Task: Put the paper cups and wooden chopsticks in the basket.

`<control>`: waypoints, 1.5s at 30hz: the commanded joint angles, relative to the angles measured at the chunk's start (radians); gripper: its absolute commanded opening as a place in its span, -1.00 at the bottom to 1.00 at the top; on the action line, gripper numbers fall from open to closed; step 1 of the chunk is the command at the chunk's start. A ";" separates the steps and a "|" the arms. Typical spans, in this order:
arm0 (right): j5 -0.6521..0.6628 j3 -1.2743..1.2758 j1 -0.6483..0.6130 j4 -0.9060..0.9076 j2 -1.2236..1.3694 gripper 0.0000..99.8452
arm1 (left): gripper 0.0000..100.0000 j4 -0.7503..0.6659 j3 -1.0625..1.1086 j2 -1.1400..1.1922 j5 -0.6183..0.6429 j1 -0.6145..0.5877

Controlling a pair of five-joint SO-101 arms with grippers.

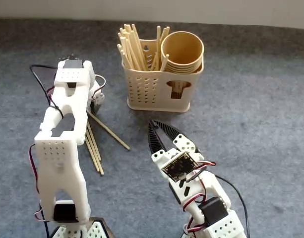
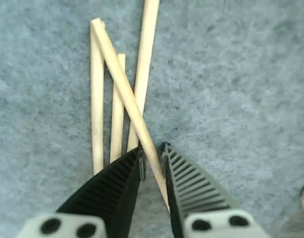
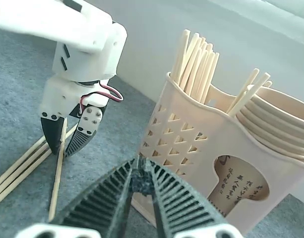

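Carpet (image 1: 251,124) is open right of the basket (image 1: 152,91), which stands far-centre. Left arm (image 1: 62,144) is stretched forward, left gripper (image 2: 152,151) pointing down and closing on one chopstick (image 2: 119,74) that crosses three other chopsticks (image 2: 117,99); all four are on the carpet near the basket. Right gripper (image 3: 142,173) is closed, empty, aimed at the basket. Basket holds one cup stack (image 1: 182,49) and one chopstick bundle (image 1: 134,47).

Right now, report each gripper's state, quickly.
Left gripper: jaws closing on one wooden chopstick.
Right gripper: jaws closed, holding nothing.
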 commanded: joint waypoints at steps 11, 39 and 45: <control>0.011 0.097 0.005 0.005 -0.008 -0.99 | -0.99 0.178 -0.182 -0.008 -0.002 0.008; 0.005 0.097 0.012 -0.002 -0.018 -0.99 | -0.99 -0.058 0.440 -0.682 -0.003 0.016; 0.009 0.097 0.079 -0.002 -0.019 -0.99 | -0.99 -0.249 0.697 -0.923 -0.002 0.038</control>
